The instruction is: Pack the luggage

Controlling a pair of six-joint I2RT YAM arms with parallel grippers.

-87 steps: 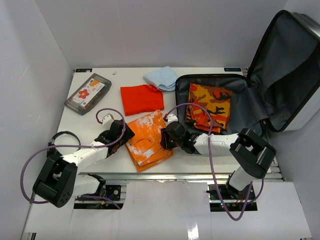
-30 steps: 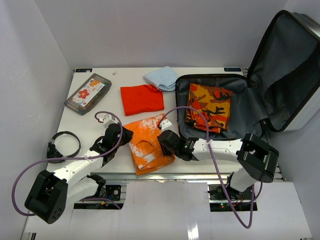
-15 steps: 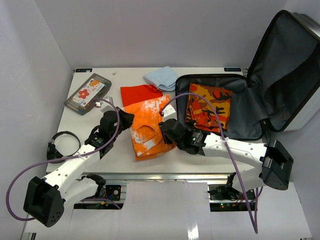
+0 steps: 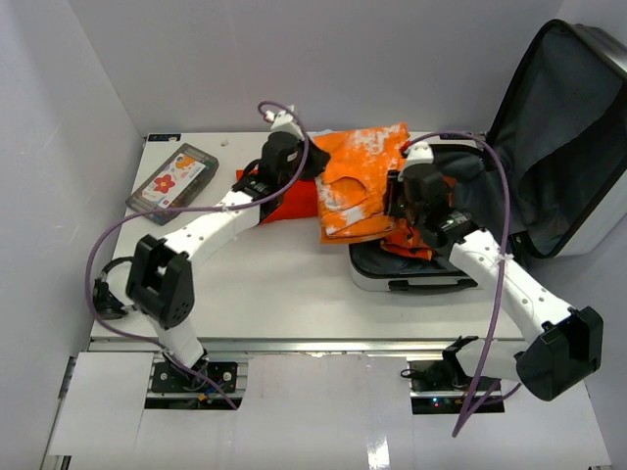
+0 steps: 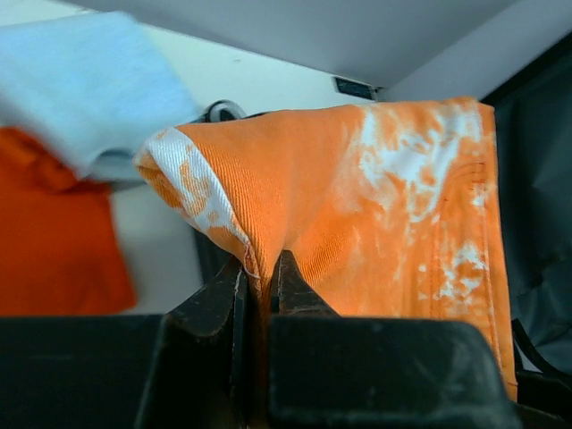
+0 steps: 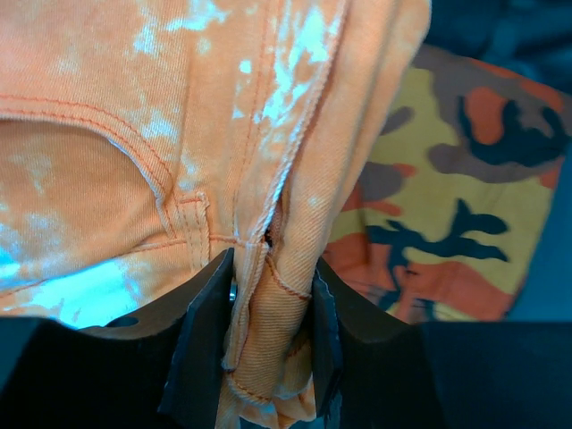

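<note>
Both grippers hold up a folded orange garment with white bleach marks (image 4: 358, 181), which hangs over the left edge of the open luggage (image 4: 411, 282). My left gripper (image 4: 312, 162) is shut on the garment's left fold (image 5: 375, 206), pinching a thin edge between its jaws (image 5: 259, 273). My right gripper (image 4: 397, 196) is shut on a thick rolled seam at the garment's right side (image 6: 179, 116), seen close up in the right wrist view (image 6: 271, 295). Below, inside the luggage, lies a camouflage garment (image 6: 465, 206). The luggage's lid (image 4: 568, 137) stands open at the right.
A red cloth (image 4: 284, 211) lies under the left arm, and a light blue cloth (image 5: 80, 80) sits beside it. A flat grey case with a red flower (image 4: 172, 183) rests at the back left. A black ring-shaped item (image 4: 108, 294) lies near the left table edge.
Both arms lifted the orange garment off the table's front middle and carried it back and right, to above the luggage's left edge. My left gripper has closed on the garment; my right grip has stayed about the same.
</note>
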